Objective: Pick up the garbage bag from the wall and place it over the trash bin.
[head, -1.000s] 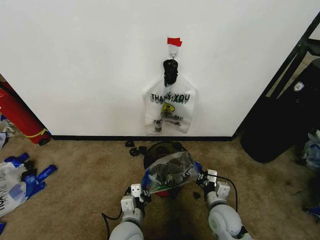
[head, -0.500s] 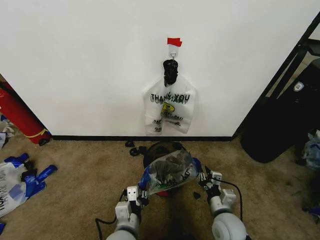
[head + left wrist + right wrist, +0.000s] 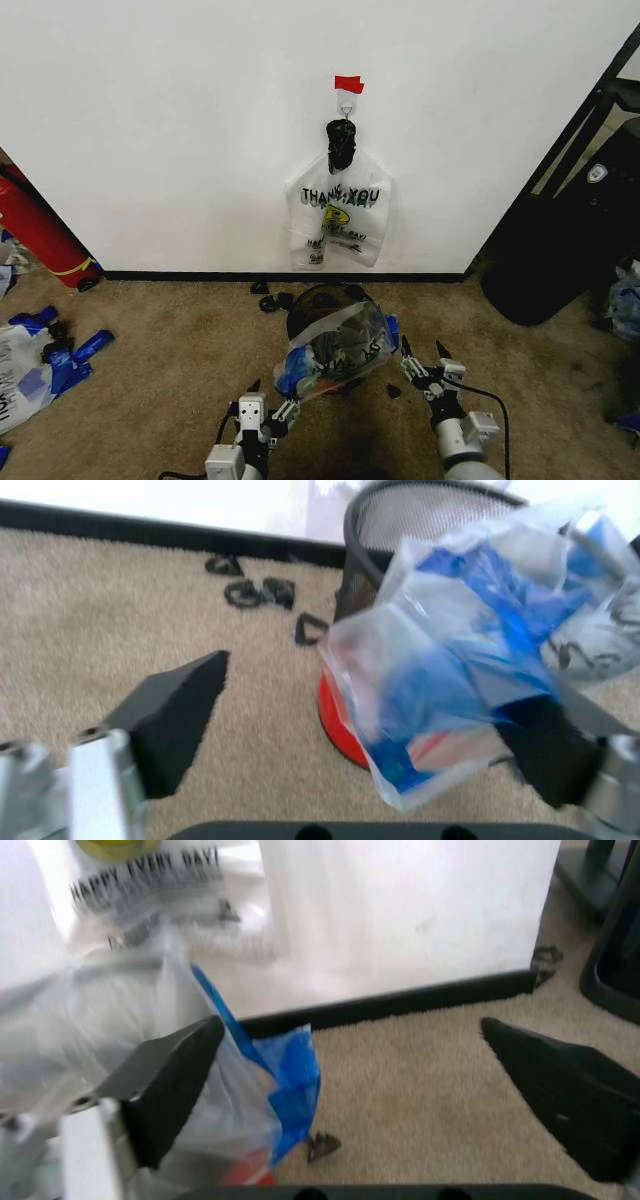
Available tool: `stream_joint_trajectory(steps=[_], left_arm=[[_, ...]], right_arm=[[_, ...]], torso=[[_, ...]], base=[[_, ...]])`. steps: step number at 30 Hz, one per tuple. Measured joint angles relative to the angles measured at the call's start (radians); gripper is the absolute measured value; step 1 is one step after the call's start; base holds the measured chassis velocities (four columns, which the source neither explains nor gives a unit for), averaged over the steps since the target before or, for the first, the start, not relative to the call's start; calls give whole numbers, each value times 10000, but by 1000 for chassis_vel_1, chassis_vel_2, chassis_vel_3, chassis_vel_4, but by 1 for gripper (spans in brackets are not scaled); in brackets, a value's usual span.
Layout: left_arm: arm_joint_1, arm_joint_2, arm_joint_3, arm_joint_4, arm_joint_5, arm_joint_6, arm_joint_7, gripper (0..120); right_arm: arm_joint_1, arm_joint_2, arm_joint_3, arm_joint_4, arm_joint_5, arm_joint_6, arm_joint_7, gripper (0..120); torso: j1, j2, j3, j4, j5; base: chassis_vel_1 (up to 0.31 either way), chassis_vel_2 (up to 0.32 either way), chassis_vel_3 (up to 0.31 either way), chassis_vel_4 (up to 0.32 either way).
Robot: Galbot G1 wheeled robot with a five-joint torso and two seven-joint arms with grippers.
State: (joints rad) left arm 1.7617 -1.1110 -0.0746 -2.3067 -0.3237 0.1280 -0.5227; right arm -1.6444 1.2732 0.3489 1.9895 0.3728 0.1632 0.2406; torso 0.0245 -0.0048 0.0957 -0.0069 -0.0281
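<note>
Two grippers, the left gripper (image 3: pixel 270 400) and the right gripper (image 3: pixel 421 352), stand open beside the garbage bag (image 3: pixel 335 348), which lies over the trash bin (image 3: pixel 318 299) near the wall (image 3: pixel 180 130). In the left wrist view, the spread fingers (image 3: pixel 175 712) flank the bag's low corner. In the right wrist view, the wide-open fingers (image 3: pixel 165 1084) hold nothing; the blue handle (image 3: pixel 290 1091) hangs just beside one.

In front of me is a tan carpet (image 3: pixel 150 400), with a red tank (image 3: pixel 40 235) leaning at my left and a big black bag (image 3: pixel 565 240) at my right.
</note>
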Motion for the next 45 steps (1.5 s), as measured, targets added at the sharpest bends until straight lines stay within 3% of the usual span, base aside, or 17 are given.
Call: stream_joint_trajectory(steps=[5, 12, 16, 19, 20, 23, 26, 30, 38, 41, 45], left_arm=[[117, 171, -296, -347, 361, -43, -186, 100], [251, 629, -497, -853, -9, -126, -131, 100], [244, 932, -487, -1127, -1202, -147, 454, 100], [124, 1242, -477, -1443, -3359, 935, 1069, 100], [124, 1242, -477, -1443, -3359, 935, 1069, 100], [-226, 1526, -558, -1469, -4787, 1976, 1290, 100], [-439, 1722, -642, -1476, -5143, 2309, 1407, 100], [-727, 1927, -782, -1553, -5139, 2283, 1539, 100], [-1438, 2904, -1926, -1956, -5151, 1779, 1955, 100], [-2187, 3449, -2523, -1962, -5980, 1396, 2485, 100], [-3038, 3677, -2590, -1793, -6269, 1341, 3081, 100]], right_arm=[[-108, 78, 213, 169, 27, 394, -199, 100], [8, 172, 403, 187, 147, 525, -279, 100], [114, 224, 401, 106, 150, 499, -239, 100], [151, 246, 347, 81, 134, 476, -227, 100], [151, 246, 347, 81, 134, 476, -227, 100], [139, 240, 348, 110, 137, 461, -222, 100], [97, 214, 384, 147, 168, 461, -224, 100], [23, 176, 454, 151, 245, 473, -230, 100], [-6, 206, 541, 149, 383, 556, -267, 100], [24, 151, 508, 405, 565, 558, -272, 100], [85, 71, 454, 603, 418, 982, -520, 100]], torso=[[0, 0, 1, 0, 0], [0, 0, 1, 1, 0], [0, 0, 1, 0, -1], [0, 0, 1, 0, 0], [0, 0, 1, 0, 0], [0, 0, 2, 0, -1], [0, 0, 1, 0, 0], [0, 0, 2, -1, -1], [0, 0, 2, 1, -1], [1, 0, 3, 1, 0], [0, 0, 2, 2, 4]], base=[[0, 0, 0, 0], [0, 0, 0, 0], [0, 0, 0, 0], [0, 0, 0, 0], [0, 0, 0, 0], [0, 0, 0, 0], [0, 0, 0, 0], [0, 0, 0, 0], [0, 0, 0, 0], [0, 0, 0, 0], [0, 0, 0, 0]])
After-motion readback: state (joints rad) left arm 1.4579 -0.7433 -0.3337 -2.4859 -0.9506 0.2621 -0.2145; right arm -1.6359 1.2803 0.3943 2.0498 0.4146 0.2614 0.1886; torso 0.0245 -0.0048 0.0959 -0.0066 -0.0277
